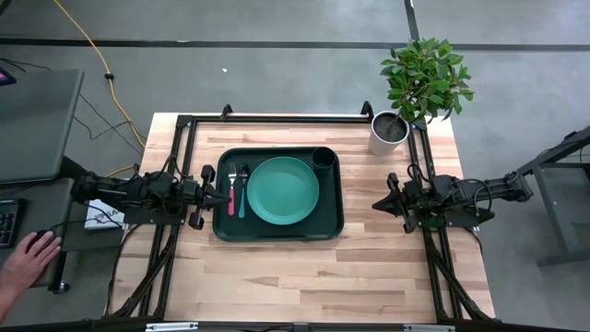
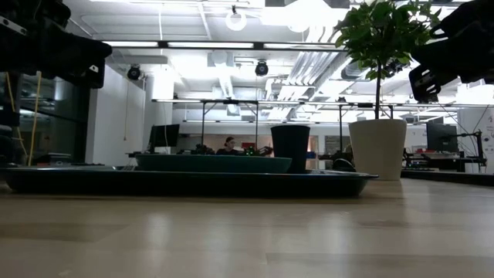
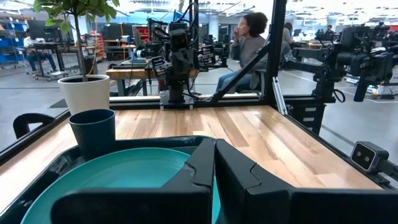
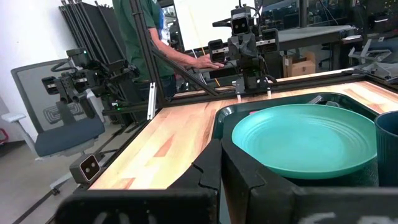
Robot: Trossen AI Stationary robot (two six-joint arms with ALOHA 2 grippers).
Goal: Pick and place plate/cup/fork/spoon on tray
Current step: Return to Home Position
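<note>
The table (image 1: 323, 267) is pale, smooth wood; the plate (image 1: 283, 189) and tray (image 1: 277, 231) look like smooth plastic.

Grey floor (image 1: 277, 74), yellow cable (image 1: 92, 51), bright ceiling lights (image 2: 235, 19).

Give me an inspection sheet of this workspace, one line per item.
Surface: wooden table, bare around the tray.
Job's things: plate, cup, fork and spoon all on the tray.
Clutter: potted plant at the table's far right corner.
Grippers: left gripper shut, at the tray's left edge; right gripper shut, right of the tray; both empty.
Cables: yellow cable on the floor.
Surroundings: a person's hand at a side desk.
</note>
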